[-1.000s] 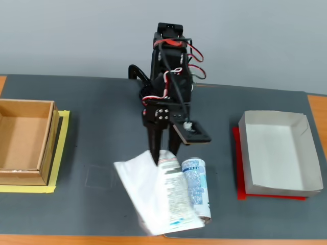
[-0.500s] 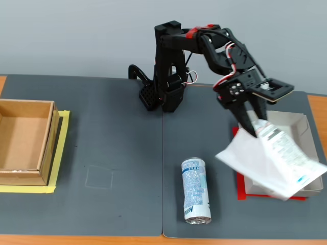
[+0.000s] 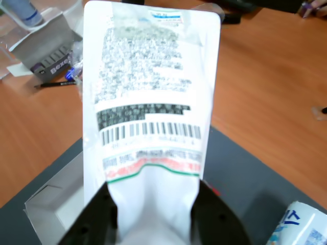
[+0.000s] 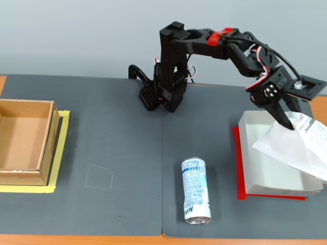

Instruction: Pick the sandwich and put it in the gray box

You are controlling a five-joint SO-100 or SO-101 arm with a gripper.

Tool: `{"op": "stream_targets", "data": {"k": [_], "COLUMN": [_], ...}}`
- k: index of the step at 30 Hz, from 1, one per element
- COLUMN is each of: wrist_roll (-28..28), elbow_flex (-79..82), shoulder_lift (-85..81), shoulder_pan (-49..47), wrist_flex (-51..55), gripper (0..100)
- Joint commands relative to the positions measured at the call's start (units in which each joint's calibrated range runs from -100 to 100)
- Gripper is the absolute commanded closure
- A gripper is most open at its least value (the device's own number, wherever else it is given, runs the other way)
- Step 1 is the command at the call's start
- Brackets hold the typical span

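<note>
Black claw (image 4: 287,118) hangs above the right side of the table in the fixed view, its two fingers clamped on one end of the sandwich (image 4: 296,148). From the grip, the flat white pack slopes down and to the right of the claw, with its far edge running past the frame's right border. The wrist view shows the same hold from behind the claw (image 3: 153,214): both dark fingers (image 3: 97,217) press the plain white end of the sandwich (image 3: 150,97), and the label with its barcode and teal line stretches away from them.

Going left to right in the fixed view: far to the left of the claw sits the brown box (image 4: 25,140) on yellow tape, at the table's left edge. A wide stretch of bare dark mat (image 4: 112,153) lies between it and the arm's base (image 4: 158,97). Below and to the left of the claw, a blue-and-white can (image 4: 195,190) lies on its side, apart from everything else. Directly beneath the claw is the gray box (image 4: 242,153), resting on a red sheet (image 4: 238,178), with the sandwich hanging over its interior and right wall. Whether the pack's low edge touches the box cannot be told.
</note>
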Motion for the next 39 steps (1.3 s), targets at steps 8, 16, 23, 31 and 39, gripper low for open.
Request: {"op": "stream_targets", "data": {"k": [8, 16, 23, 31, 39], "wrist_roll": [-2.04, -2.09, -2.14, -1.62, -1.52], "elbow_flex": [-3.06, -3.06, -3.06, -2.34, -2.16], "shoulder_lift": [9.39, 13.63, 16.43, 16.52, 16.52], "shoulder_pan": [-5.89, -9.02, -10.07, -10.07, -9.99], "wrist_flex": [-4.73, -8.03, -8.37, -7.85, -7.42], "gripper": [98, 98, 98, 97, 91]}}
